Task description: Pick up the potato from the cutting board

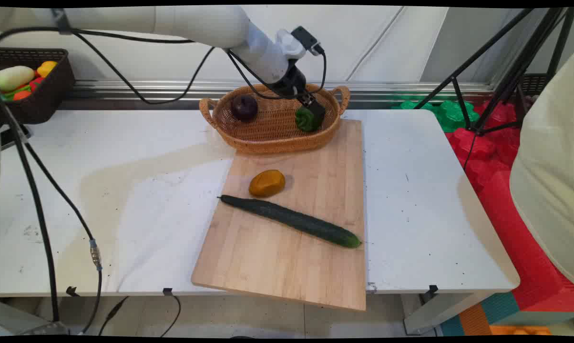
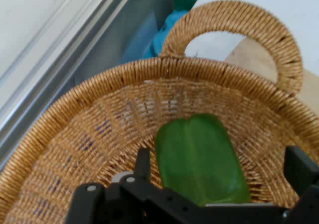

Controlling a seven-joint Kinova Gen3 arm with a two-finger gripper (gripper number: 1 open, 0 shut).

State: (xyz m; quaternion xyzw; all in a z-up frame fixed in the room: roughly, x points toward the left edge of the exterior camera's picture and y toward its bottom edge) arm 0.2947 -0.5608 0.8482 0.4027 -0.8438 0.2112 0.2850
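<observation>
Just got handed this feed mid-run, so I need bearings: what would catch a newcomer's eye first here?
The gripper reaches down into the wicker basket at the table's far edge, its fingers open either side of a green bell pepper, with a dark purple fruit at the basket's other end. In front, a wooden cutting board carries a long cucumber lying diagonally and a small orange-brown fruit just behind it.
</observation>
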